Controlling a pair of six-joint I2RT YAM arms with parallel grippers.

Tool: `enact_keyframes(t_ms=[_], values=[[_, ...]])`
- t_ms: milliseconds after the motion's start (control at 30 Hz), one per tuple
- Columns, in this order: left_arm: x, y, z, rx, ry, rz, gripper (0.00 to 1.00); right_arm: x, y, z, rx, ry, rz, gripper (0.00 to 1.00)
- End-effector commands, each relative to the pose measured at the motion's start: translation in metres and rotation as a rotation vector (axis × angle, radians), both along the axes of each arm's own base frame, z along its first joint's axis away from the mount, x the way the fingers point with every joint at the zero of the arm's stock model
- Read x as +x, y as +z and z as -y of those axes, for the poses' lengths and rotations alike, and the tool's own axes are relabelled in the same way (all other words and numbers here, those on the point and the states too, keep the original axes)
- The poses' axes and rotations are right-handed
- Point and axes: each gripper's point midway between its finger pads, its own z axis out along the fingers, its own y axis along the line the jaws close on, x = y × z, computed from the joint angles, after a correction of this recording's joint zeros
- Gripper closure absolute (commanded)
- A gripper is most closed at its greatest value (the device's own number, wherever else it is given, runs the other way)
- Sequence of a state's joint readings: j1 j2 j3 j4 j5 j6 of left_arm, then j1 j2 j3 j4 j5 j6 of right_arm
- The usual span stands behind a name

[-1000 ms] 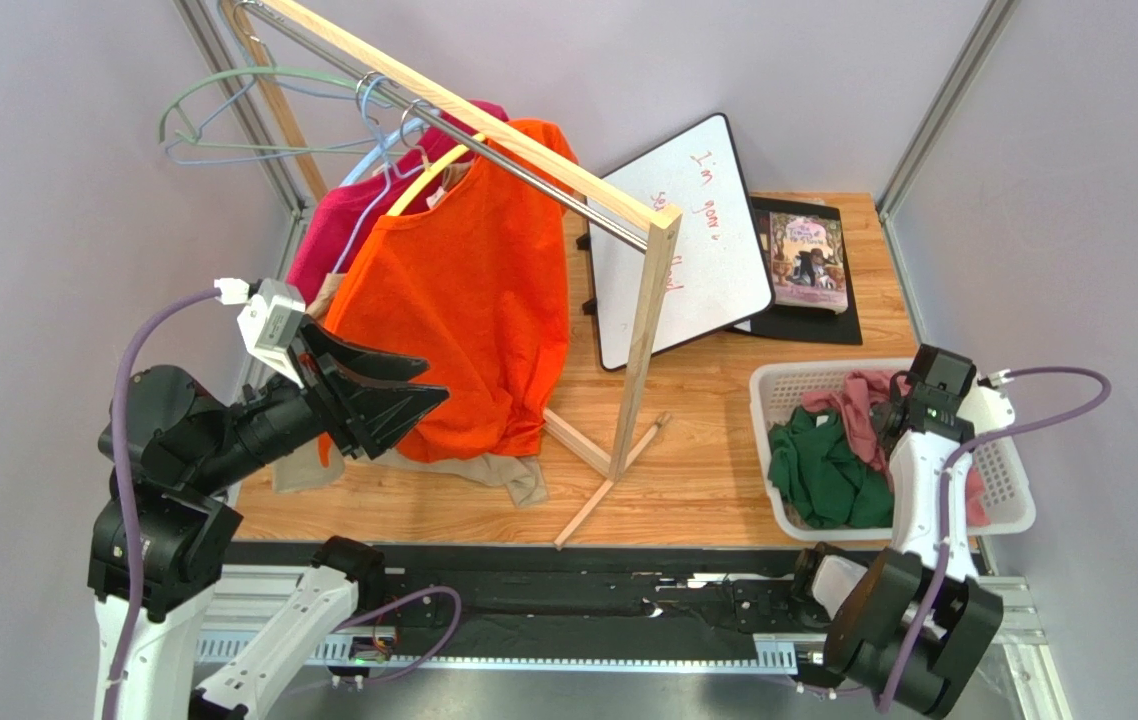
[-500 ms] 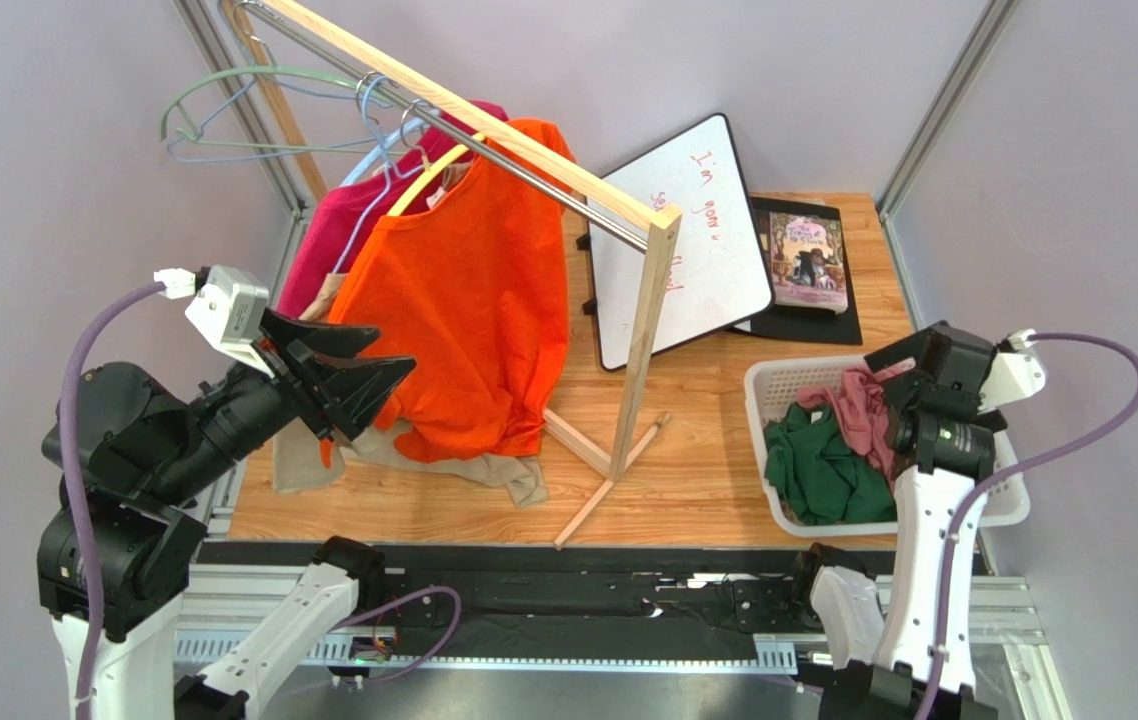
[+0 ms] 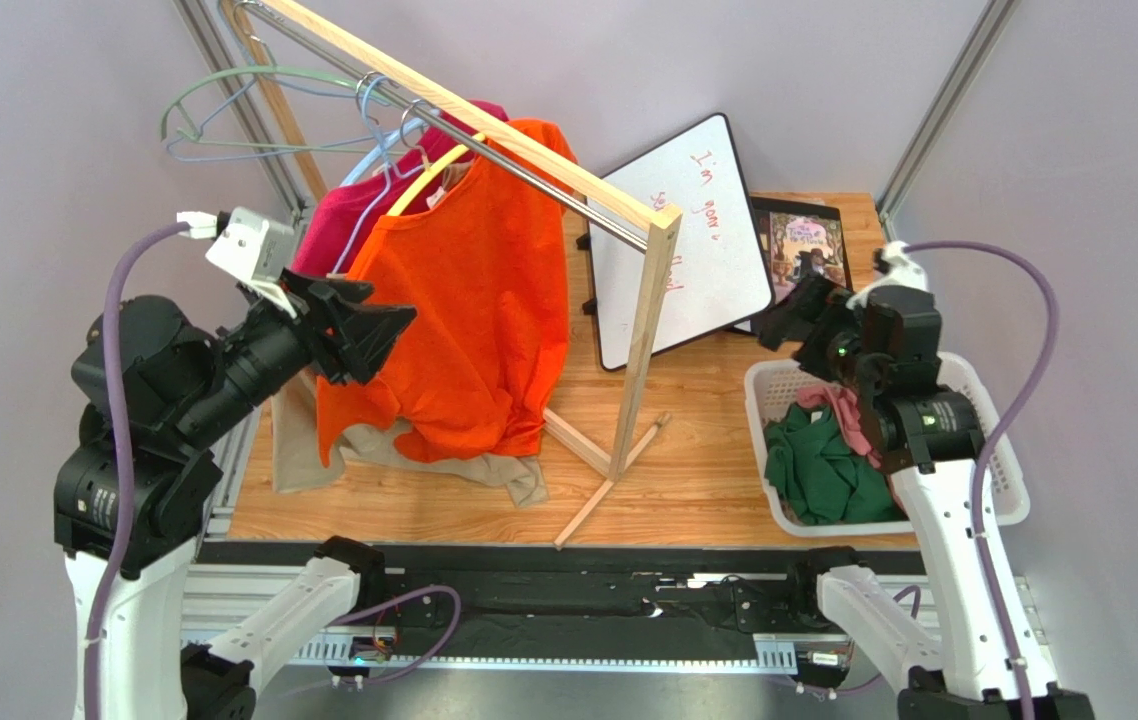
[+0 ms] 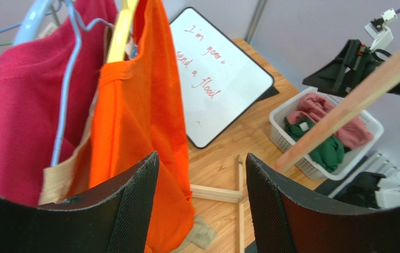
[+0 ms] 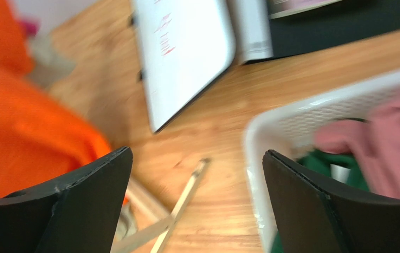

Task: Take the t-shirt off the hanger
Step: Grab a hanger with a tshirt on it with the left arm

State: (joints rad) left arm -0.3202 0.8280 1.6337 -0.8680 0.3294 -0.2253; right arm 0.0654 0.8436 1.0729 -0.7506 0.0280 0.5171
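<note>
Black left gripper (image 4: 201,158) spread wide, empty, just short of orange t-shirt (image 4: 139,105), hung on yellow hanger (image 4: 120,29) beside magenta shirt (image 4: 22,105). Right gripper (image 5: 197,152) fully apart, empty, over white basket (image 5: 250,138). Seen whole only from overhead: wooden rail (image 3: 455,108). Farther back, whiteboard (image 3: 680,240).

Rack post (image 3: 647,338) btwn tee (image 3: 455,300) & basket (image 3: 760,435)

I see plain pale lilac walls (image 3: 19,150) closing in the wooden desk (image 3: 703,405) on three sides, aluminium posts (image 3: 940,105) standing at its two far corners, light soft and even.
</note>
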Motion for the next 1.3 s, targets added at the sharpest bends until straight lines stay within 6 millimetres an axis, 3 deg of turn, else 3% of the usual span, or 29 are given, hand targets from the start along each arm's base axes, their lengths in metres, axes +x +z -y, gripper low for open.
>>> enact_keyframes(t_ms=[0, 133, 233, 500, 633, 733, 967, 1267], values=[[0.013, 0.02, -0.018, 0.077, 0.1, 0.073, 0.33, 0.004, 0.031, -0.071, 0.033, 0.35, 0.122, 0.01], [0.033, 0.032, -0.029, 0.117, 0.186, 0.079, 0.32, 0.004, 0.021, -0.1, 0.053, 0.482, 0.088, 0.02], [0.047, 0.036, -0.022, 0.131, 0.171, 0.069, 0.31, 0.004, 0.016, -0.109, 0.047, 0.525, 0.082, 0.02], [0.086, 0.048, -0.002, 0.127, 0.127, 0.048, 0.34, -0.002, 0.021, -0.111, 0.03, 0.564, 0.111, 0.02], [0.109, 0.039, 0.004, 0.138, 0.131, 0.008, 0.43, -0.003, 0.018, -0.11, 0.021, 0.564, 0.107, 0.02], [0.119, 0.035, 0.007, 0.137, 0.131, -0.005, 0.44, -0.003, 0.015, -0.111, 0.022, 0.576, 0.102, 0.02], [0.124, 0.022, 0.018, 0.122, 0.081, -0.035, 0.54, -0.001, 0.009, -0.112, 0.019, 0.578, 0.089, 0.03], [0.123, 0.018, 0.02, 0.115, 0.067, -0.046, 0.85, 0.0, 0.005, -0.11, 0.015, 0.566, 0.078, 0.02]])
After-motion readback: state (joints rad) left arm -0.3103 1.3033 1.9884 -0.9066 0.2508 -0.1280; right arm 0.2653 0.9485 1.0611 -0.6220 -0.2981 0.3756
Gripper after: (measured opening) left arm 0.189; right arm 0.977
